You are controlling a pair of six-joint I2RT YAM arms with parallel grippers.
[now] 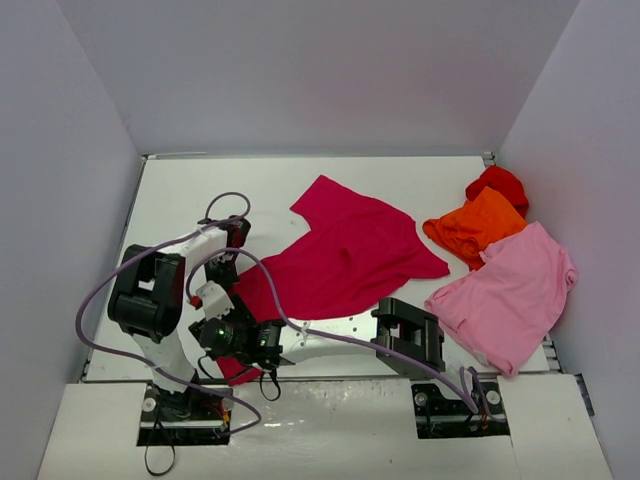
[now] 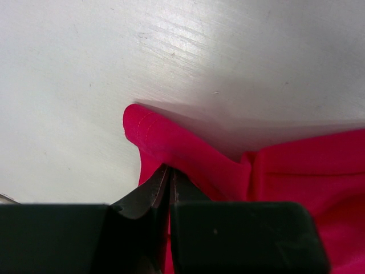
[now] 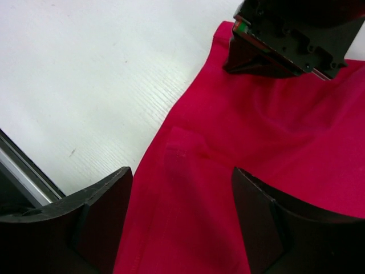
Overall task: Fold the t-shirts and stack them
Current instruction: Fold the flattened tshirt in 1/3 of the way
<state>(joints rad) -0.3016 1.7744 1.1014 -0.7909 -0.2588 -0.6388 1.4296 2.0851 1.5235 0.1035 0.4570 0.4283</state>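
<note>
The crimson-magenta t-shirt lies spread and rumpled across the middle of the white table. My left gripper is at the left part of the table, and its jaws are shut on a folded hem of that shirt, with a corner poking out past them. My right gripper hovers open over the shirt's near edge, holding nothing. At the right lie the light pink t-shirt, the orange one and, behind it, the red one.
Grey walls close in the table on three sides. A metal strip marks the table's near edge just left of my right gripper. A purple cable drapes over the shirt's near edge. The left arm's black wrist housing is just ahead of my right gripper.
</note>
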